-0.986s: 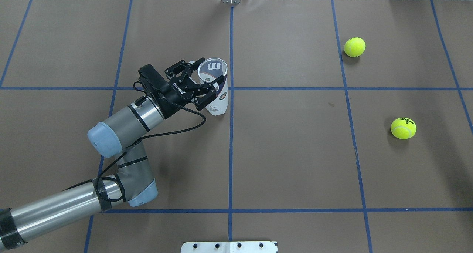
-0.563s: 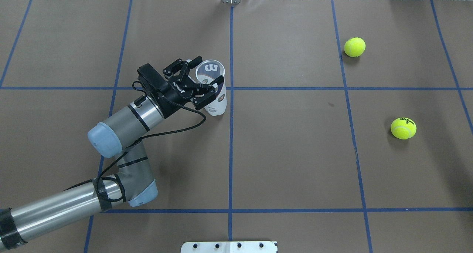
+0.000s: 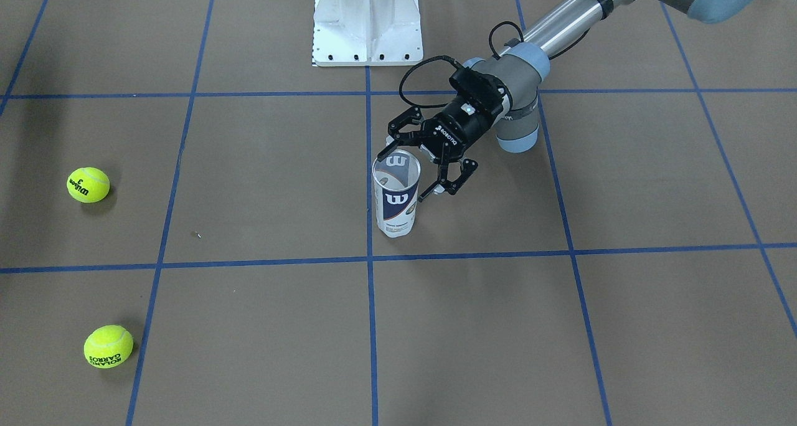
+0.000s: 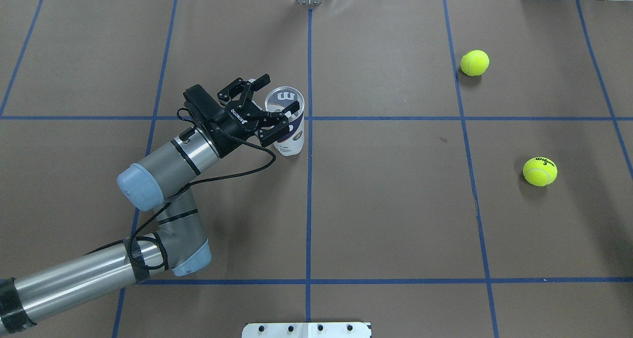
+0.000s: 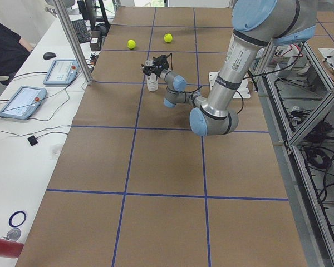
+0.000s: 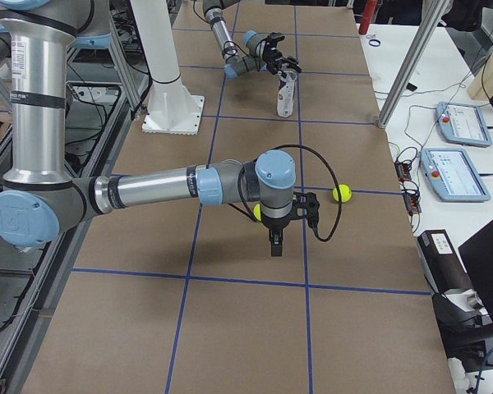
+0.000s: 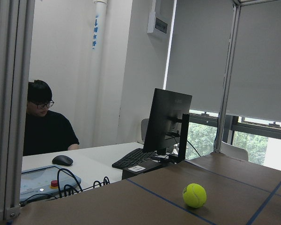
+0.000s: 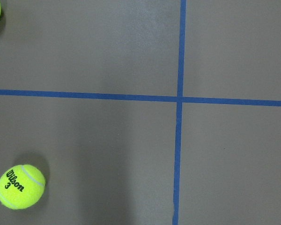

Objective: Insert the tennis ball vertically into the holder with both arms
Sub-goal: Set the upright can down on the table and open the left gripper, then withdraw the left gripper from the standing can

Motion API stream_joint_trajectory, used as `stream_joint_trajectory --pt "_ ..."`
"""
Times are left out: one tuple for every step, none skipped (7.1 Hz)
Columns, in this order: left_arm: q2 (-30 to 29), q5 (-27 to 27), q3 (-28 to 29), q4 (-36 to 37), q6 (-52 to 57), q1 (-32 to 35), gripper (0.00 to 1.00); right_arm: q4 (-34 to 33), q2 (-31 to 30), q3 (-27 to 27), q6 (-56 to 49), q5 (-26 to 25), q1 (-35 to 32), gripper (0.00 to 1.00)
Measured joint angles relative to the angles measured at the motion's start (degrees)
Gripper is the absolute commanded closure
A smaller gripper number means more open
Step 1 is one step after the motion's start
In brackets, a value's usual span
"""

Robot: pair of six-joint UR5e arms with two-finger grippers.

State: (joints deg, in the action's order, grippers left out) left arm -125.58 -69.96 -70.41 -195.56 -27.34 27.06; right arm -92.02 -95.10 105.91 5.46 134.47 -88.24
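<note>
The holder (image 4: 287,125) is a clear Wilson can with a navy-and-white label. It stands upright and empty near the table's middle and also shows in the front view (image 3: 396,198). My left gripper (image 4: 273,108) is open, level with the can's upper part, and its fingertips reach either side of the can's near edge (image 3: 416,169). Two tennis balls lie far off on the right: one marked Wilson 3 (image 4: 540,171) and one farther back (image 4: 474,63). My right gripper (image 6: 275,243) points down over the table near the Wilson 3 ball (image 8: 21,186). I cannot tell whether it is open or shut.
The white pedestal base (image 3: 367,21) stands at the robot's side of the table. Blue tape lines grid the brown table cover. A side table with control pendants (image 5: 22,101) and a seated person (image 7: 44,124) lies beyond the table's far edge.
The can's rim has shifted a little toward the robot, so the can stands straighter than before. The left gripper has opened wider.
</note>
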Motion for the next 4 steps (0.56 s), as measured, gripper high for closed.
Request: stream_joint_trajectory --pt "-0.1 0.0 -0.6 0.0 0.0 0.1 0.01 0.0 0.0 0.0 0.0 0.0 0.0 0.0" --pt "0.1 -0.3 -1.8 0.3 0.0 0.3 0.01 0.0 0.0 0.0 0.0 0.0 0.0 0.0" --pt "0.8 -0.6 -3.4 0.7 0.0 0.7 0.01 0.0 0.0 0.1 0.1 0.0 0.0 0.0" --pt "2.2 -1.9 -5.8 1.9 0.0 1.3 0.01 0.0 0.0 0.2 0.1 0.0 0.0 0.0"
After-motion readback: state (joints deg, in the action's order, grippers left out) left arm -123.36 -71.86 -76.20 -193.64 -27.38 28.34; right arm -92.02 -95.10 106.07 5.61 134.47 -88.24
